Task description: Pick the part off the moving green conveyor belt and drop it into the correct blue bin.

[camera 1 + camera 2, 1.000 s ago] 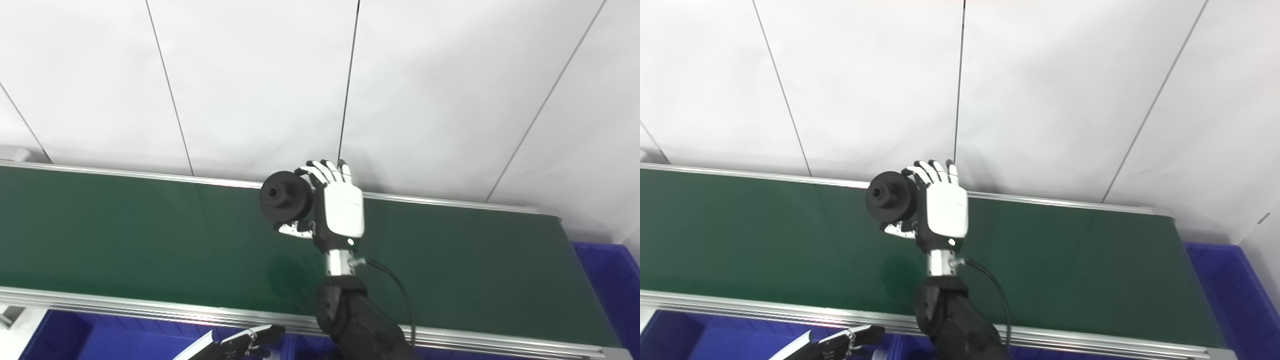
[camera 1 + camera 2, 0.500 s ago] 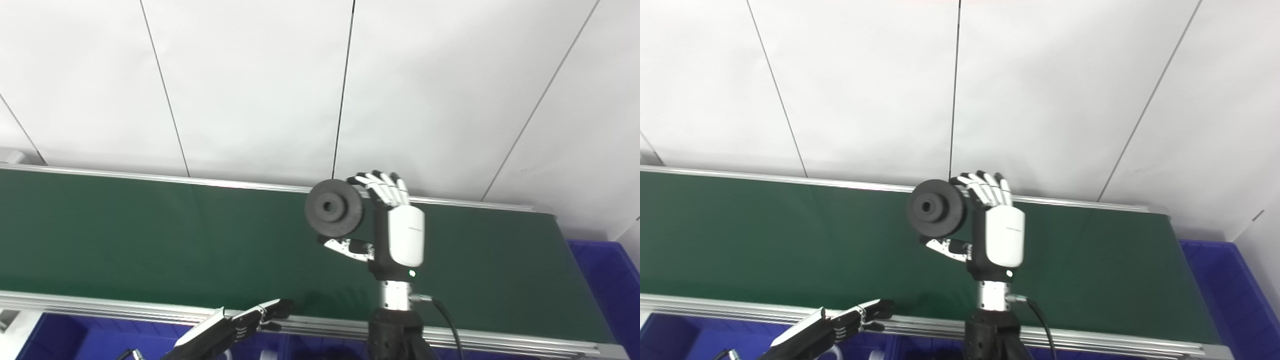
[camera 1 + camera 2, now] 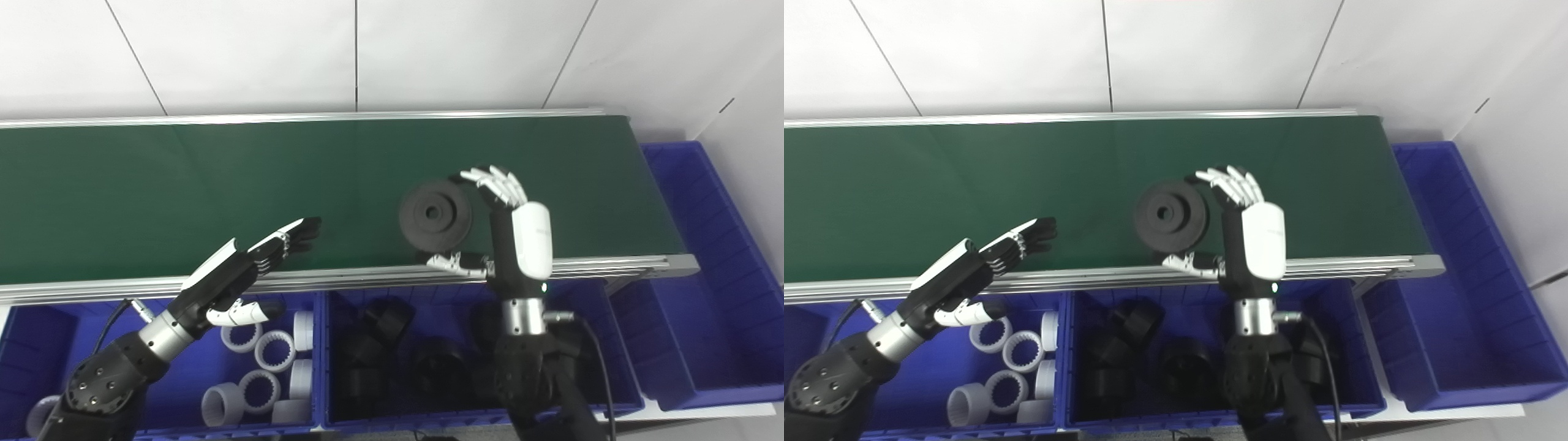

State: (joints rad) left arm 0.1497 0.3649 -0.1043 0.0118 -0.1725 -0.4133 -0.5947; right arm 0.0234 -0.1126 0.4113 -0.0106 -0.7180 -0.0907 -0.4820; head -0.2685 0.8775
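My right hand (image 3: pixel 520 236) is shut on a black round flanged part (image 3: pixel 435 214), pinched between fingertips and thumb. It holds the part upright in the air over the near edge of the green conveyor belt (image 3: pixel 184 177). Below it lies a blue bin (image 3: pixel 603 401) with several black parts (image 3: pixel 392 361). My left hand (image 3: pixel 245 263) is open and empty, fingers stretched flat over the belt's near rail. Under it, a blue bin (image 3: pixel 177 422) holds several white ring parts (image 3: pixel 272 349).
A third blue bin (image 3: pixel 704 294), with nothing seen in it, stands at the belt's right end. The belt's aluminium rail (image 3: pixel 367 278) runs between the belt and the bins. A white panelled wall (image 3: pixel 245 55) rises behind the belt.
The camera has tilted down, bringing the bins into view. My right hand has carried the black part back toward the belt's near edge. My left hand has risen to the rail.
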